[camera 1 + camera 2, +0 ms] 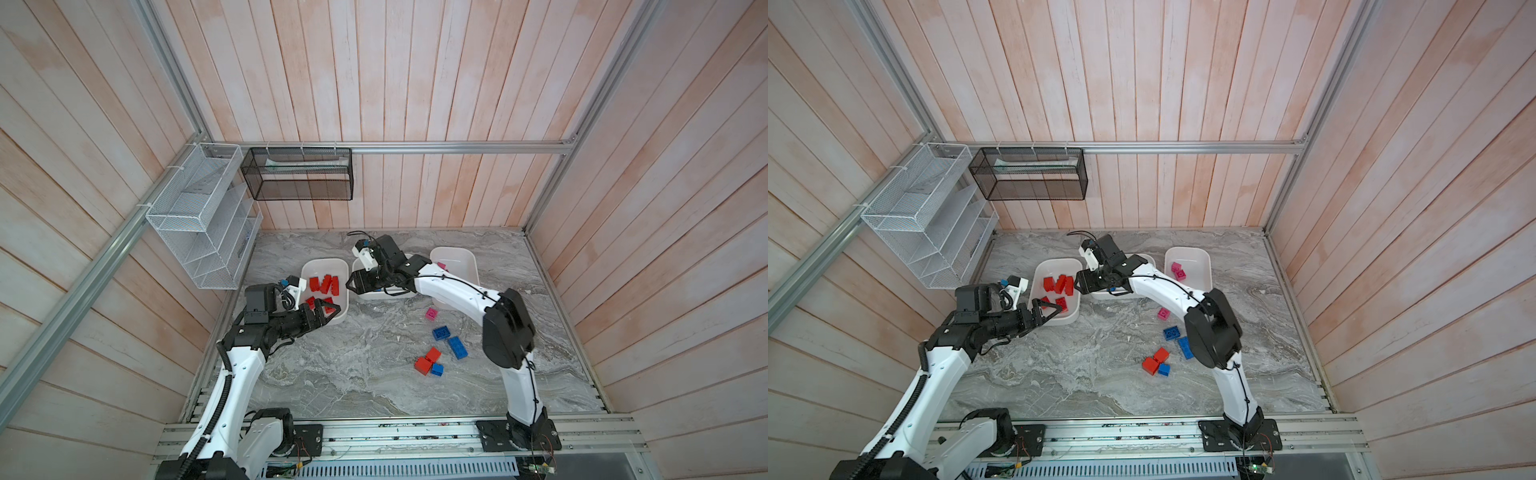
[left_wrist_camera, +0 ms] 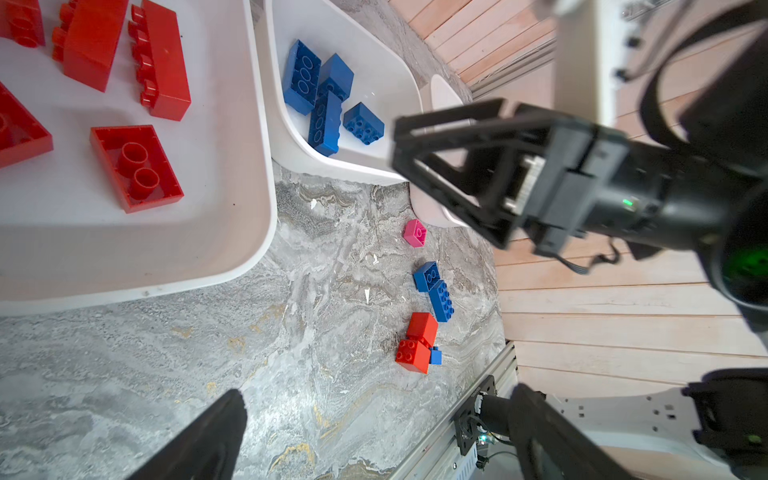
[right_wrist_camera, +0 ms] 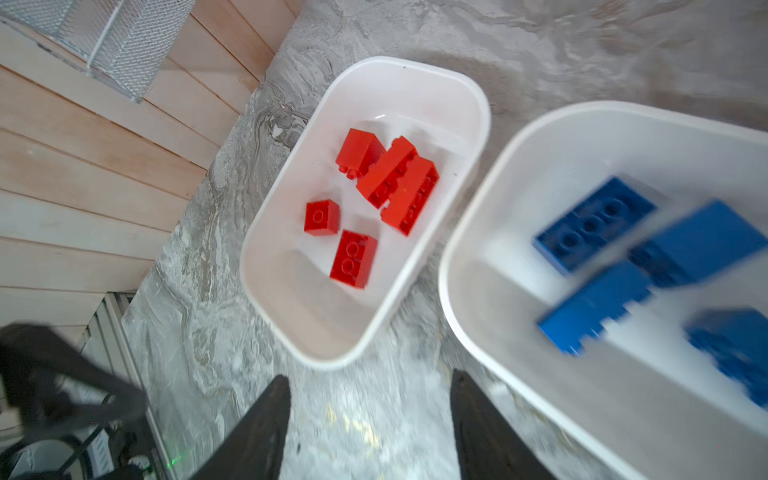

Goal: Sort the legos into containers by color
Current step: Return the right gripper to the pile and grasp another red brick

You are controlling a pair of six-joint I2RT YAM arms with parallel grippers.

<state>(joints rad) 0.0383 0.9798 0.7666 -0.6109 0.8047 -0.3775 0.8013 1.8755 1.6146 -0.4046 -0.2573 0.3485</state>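
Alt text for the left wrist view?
A red-lego tub and a blue-lego tub sit on grey marble, the right pincer close by the blue one. Six loose legos lie apart from them: three blue, two red, one pink.

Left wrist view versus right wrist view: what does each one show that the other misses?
Only the left wrist view: a loose pink brick, loose blue bricks and loose red bricks, all outside the tubs. Only the right wrist view: the white wire rack. Both: the tub of red bricks and the tub of blue bricks.
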